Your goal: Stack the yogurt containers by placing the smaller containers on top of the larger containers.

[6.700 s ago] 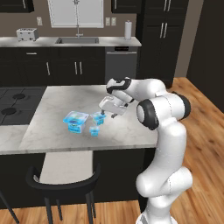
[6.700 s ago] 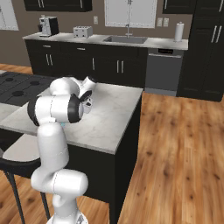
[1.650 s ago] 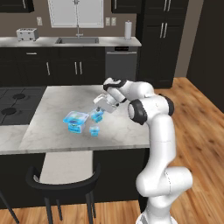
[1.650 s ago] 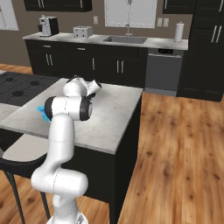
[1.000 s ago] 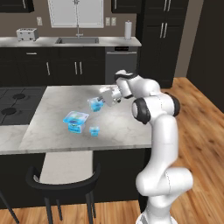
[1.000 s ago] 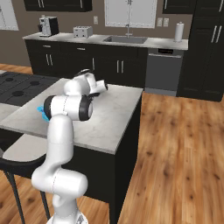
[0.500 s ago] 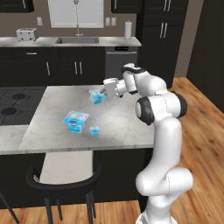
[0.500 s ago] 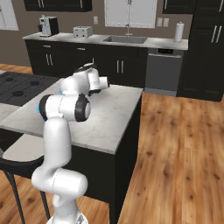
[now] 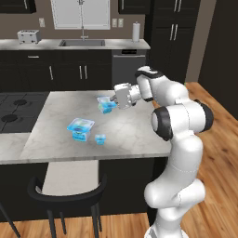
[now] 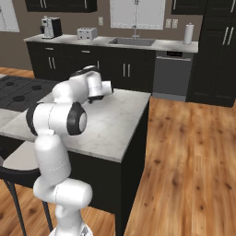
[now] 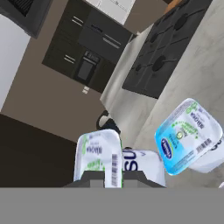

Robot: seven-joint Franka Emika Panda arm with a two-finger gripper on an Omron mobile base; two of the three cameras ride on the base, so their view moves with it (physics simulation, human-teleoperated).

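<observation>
Your pincer (image 9: pixel 113 101) clamped on medium translucent light-blue plastic cup (image 9: pixel 106 104), held lifted above grey marbled surface (image 9: pixel 135 132). Widest translucent light-blue cup with square-ish rim (image 9: pixel 80 128) sits on surface, nearer chair-side edge. Tiny light-blue cup (image 9: pixel 99 138) just beside widest cup.

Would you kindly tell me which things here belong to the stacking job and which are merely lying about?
Job:
- large translucent light-blue yogurt cup
- tiny blue cup beside it
- medium blue cup, held by the gripper

Lying about:
- silver toaster
- white paper-towel roll
- black chair
</observation>
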